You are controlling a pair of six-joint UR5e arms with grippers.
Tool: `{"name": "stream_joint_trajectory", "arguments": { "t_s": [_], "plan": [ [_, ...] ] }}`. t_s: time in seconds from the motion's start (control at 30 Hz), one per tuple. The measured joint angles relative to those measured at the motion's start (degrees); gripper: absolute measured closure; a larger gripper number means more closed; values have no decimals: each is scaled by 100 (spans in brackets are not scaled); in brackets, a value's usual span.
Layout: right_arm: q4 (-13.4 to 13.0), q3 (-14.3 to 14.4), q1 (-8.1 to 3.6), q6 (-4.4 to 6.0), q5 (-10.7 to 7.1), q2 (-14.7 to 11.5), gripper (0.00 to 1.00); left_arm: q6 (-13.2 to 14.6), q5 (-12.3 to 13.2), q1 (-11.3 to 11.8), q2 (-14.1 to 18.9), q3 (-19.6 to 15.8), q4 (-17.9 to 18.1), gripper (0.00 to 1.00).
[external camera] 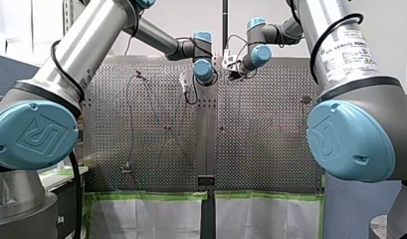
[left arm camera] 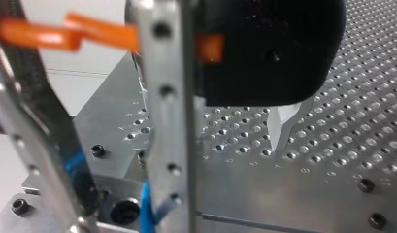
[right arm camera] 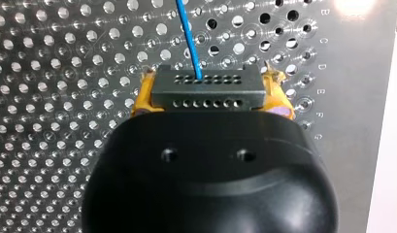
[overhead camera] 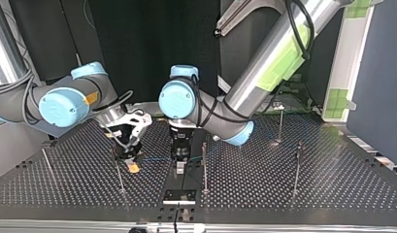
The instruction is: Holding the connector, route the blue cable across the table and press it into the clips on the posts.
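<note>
My right gripper [right arm camera: 206, 94] is shut on the black connector [right arm camera: 206, 87], its yellow pads [right arm camera: 142, 97] on both sides. The blue cable [right arm camera: 189, 39] runs from the connector away over the perforated plate. In the top view my right gripper [overhead camera: 133, 166] hangs low over the table at left of centre, and my left gripper [overhead camera: 180, 167] stands beside it over the centre strip. In the left wrist view my left gripper [left arm camera: 123, 218] has its metal fingers [left arm camera: 169, 121] apart, with the blue cable [left arm camera: 146, 208] passing between them. The right gripper's black body [left arm camera: 269, 48] is close behind.
Thin upright posts stand on the perforated table [overhead camera: 332, 184]: one [overhead camera: 119, 174] just in front of my right gripper, one [overhead camera: 204, 167] beside my left gripper, and two more [overhead camera: 297, 167] [overhead camera: 280, 124] at the top view's right. A bolted metal strip [overhead camera: 179, 196] runs down the centre.
</note>
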Motion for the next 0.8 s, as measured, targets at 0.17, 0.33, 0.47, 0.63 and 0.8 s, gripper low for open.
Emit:
{"name": "stream_joint_trajectory", "arguments": {
  "t_s": [0.17,0.33,0.47,0.63,0.8],
  "plan": [
    [8,0,-2,0,-3,-1,100,165,-202,-35,-1,0,-86,100],
    [10,0,4,0,-4,-2,100,218,-361,-61,-1,-2,-160,100],
    [21,0,21,14,-5,0,100,232,-515,-96,-1,-9,-272,100],
    [40,5,52,30,-7,3,100,221,-754,-160,2,-117,-372,100],
    [58,62,98,34,16,4,100,197,-999,-247,59,-334,-336,100]
  ]
}}
